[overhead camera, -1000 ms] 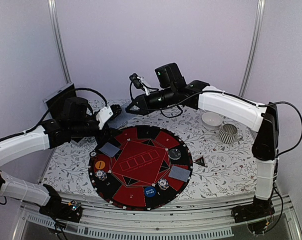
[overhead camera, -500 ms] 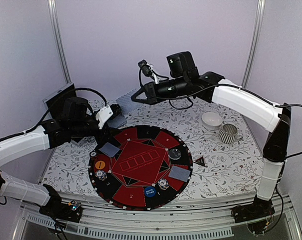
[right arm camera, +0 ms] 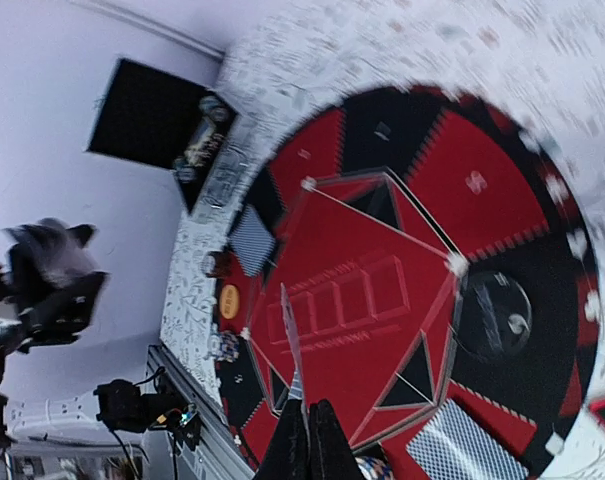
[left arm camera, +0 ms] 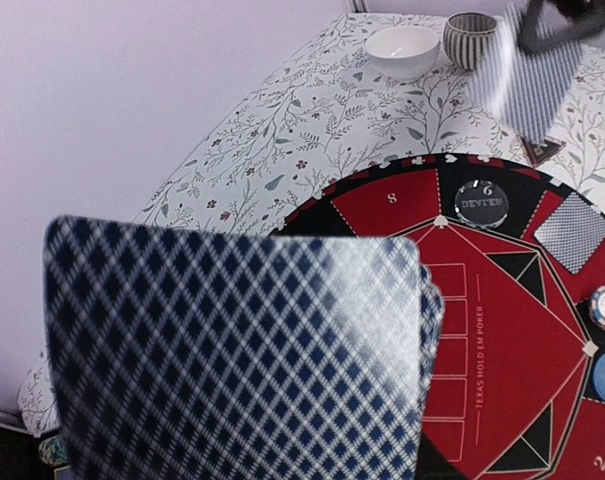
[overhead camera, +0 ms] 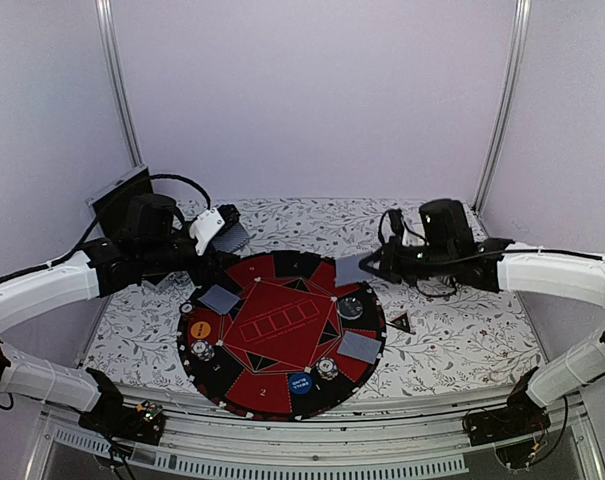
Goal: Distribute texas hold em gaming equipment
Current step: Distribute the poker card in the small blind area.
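Observation:
The round red-and-black poker mat (overhead camera: 282, 335) lies mid-table. My left gripper (overhead camera: 220, 238) is shut on a deck of blue-backed cards (left arm camera: 232, 350), which hides its fingers, and holds it above the mat's far left edge. My right gripper (overhead camera: 370, 264) is shut on a single card (overhead camera: 351, 269), seen edge-on in the right wrist view (right arm camera: 292, 340), above the mat's far right edge. Two cards (overhead camera: 219, 298) (overhead camera: 359, 346) lie face down on the mat. On the mat are an orange button (overhead camera: 199, 328), a blue button (overhead camera: 300, 382), a dealer button (overhead camera: 350, 307) and chips (overhead camera: 202, 350) (overhead camera: 327, 368). The triangle marker (overhead camera: 400, 322) lies just off the mat's right edge.
A white bowl (left arm camera: 402, 50) and a ribbed cup (left arm camera: 469, 38) stand at the far right of the table; my right arm hides them in the top view. A black box (overhead camera: 120, 200) stands at the far left corner. Side posts frame the back wall.
My right arm has swung from high at the back near the deck down and to the right, carrying one card to the mat's far right edge. The left arm has stayed put.

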Robot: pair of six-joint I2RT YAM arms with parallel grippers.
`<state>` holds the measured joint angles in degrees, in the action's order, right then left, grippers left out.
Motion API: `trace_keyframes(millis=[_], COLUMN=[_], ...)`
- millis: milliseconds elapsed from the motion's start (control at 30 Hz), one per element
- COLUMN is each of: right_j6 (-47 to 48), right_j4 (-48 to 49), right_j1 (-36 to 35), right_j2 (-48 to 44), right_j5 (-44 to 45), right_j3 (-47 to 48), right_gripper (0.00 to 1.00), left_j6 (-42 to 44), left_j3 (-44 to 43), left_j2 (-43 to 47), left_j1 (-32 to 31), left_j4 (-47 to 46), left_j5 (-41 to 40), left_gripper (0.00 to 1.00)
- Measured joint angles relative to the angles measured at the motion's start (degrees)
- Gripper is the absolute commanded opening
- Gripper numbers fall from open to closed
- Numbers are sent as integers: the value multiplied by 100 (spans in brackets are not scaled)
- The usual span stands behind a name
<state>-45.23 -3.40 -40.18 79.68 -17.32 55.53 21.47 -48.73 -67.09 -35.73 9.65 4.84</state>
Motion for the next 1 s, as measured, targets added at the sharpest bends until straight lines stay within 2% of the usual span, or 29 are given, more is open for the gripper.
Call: trace_keyframes(millis=[133, 200, 500, 700, 1000], right_j6=[-1189, -1628, -2857, -3209, -3471], right_j4=[549, 789, 2494, 2881, 2933], right_j1=[-142, -245, -535, -621, -667], right_j2=[-31, 28, 789, 898, 726], right_j5=[369, 463, 474, 479, 487], right_j3=[-1764, -2210, -2671, -2747, -3038], right_gripper=[2, 2, 2, 2, 2], left_j6=[-26, -35, -50, -50, -50], left_j3=[-2, 0, 0, 0, -2], left_j2=[4, 22, 98, 111, 118], left_j1=[0, 2, 2, 2, 2], left_j4=[-7, -9, -59, -63, -70], left_j5=[-2, -2, 2, 2, 4], left_gripper=[44, 44, 45, 45, 45])
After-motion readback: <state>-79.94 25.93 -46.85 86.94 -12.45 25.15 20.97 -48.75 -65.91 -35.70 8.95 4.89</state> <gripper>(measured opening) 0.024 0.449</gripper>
